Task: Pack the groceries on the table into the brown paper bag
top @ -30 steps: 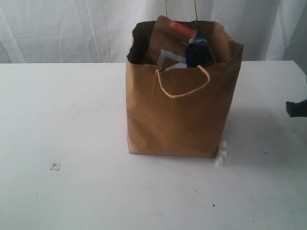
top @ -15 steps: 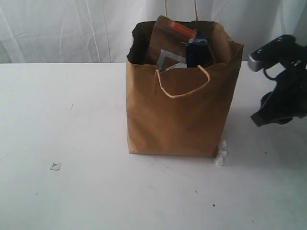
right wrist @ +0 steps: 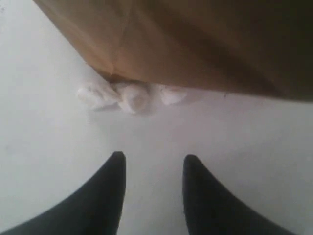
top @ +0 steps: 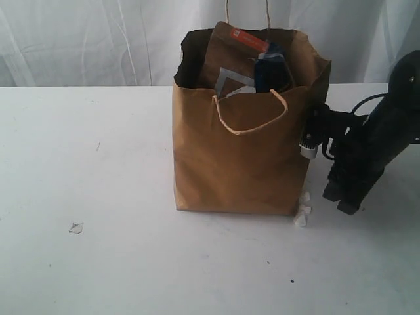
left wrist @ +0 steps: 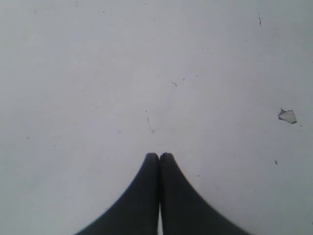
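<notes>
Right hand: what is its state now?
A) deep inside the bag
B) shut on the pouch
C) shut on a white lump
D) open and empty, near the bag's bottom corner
D: in the right wrist view the right hand is open with nothing between its fingers, over the table, facing the bag corner and the white lumps.

The right gripper point(right wrist: 154, 156) is held parted. White lumps point(right wrist: 131, 96) are seen against the brown paper bag point(right wrist: 195, 44).
</notes>
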